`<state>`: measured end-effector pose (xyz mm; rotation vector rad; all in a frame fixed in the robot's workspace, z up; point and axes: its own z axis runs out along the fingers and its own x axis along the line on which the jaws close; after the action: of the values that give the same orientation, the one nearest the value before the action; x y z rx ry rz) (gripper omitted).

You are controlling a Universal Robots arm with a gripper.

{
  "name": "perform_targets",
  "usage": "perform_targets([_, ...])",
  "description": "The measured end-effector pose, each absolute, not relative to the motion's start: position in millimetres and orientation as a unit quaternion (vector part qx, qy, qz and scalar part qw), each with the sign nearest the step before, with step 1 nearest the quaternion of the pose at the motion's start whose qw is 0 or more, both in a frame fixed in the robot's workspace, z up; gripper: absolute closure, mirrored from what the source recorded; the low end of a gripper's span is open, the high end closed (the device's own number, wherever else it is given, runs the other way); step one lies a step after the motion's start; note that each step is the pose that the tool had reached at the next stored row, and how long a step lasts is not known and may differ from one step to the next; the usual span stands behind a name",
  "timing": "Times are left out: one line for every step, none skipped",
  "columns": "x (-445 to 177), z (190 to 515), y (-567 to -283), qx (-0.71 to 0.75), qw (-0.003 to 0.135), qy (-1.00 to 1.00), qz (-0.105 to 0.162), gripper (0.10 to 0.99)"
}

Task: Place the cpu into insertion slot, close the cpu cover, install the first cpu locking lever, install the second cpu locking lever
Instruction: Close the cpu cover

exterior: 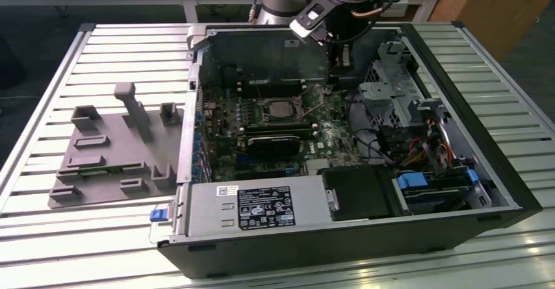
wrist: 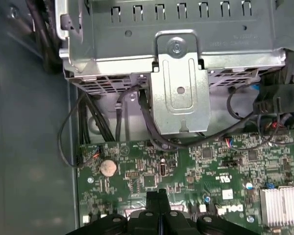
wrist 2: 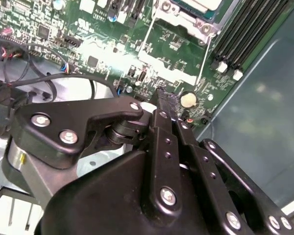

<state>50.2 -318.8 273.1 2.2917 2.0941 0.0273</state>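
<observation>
The cpu [exterior: 283,109] lies flat in the socket on the green motherboard inside the open computer case, with the silvery cpu cover [exterior: 264,110] open beside it. In the second wrist view the cpu cover [wrist 2: 183,20] shows with its two thin arms reaching out from the socket toward the gripper; it is open. My gripper [exterior: 332,84] hangs inside the case just to the exterior view's right of the socket. Its black fingers are pressed together with nothing between them in both wrist views, the gripper [wrist 2: 164,97] low over the board beside the socket and the gripper [wrist: 159,197] short of a coin battery [wrist: 108,168].
A metal drive cage [wrist: 179,88] with black cables rises to the exterior view's right of the gripper. Memory slots [wrist 2: 250,29], a black card [exterior: 273,147] and the power supply [exterior: 251,208] crowd the case. A grey fixture plate [exterior: 113,152] lies on the slatted table at the exterior view's left.
</observation>
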Motion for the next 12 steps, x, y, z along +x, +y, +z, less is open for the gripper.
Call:
perform_targets([51, 272, -319, 0.738, 0.019, 0.674, 0.009, 0.984])
perform_targets([50, 270, -319, 0.738, 0.019, 0.674, 0.009, 0.984])
perform_targets([50, 269, -319, 0.738, 0.019, 0.674, 0.009, 0.984])
perform_targets([50, 267, -319, 0.738, 0.019, 0.674, 0.009, 0.984])
perform_targets([50, 266, -319, 0.738, 0.019, 0.674, 0.009, 0.984])
perform_targets([51, 265, -319, 0.738, 0.019, 0.675, 0.009, 0.984])
perform_targets([51, 264, -319, 0.737, 0.019, 0.675, 0.009, 0.984])
perform_targets([52, 263, -319, 0.736, 0.019, 0.676, 0.009, 0.984])
perform_targets([52, 262, -319, 0.735, 0.019, 0.677, 0.009, 0.984])
perform_targets([53, 261, -319, 0.735, 0.019, 0.678, 0.009, 0.984])
perform_targets([53, 260, -319, 0.734, 0.019, 0.679, 0.009, 0.984])
perform_targets([53, 258, -319, 0.733, 0.019, 0.680, 0.009, 0.984])
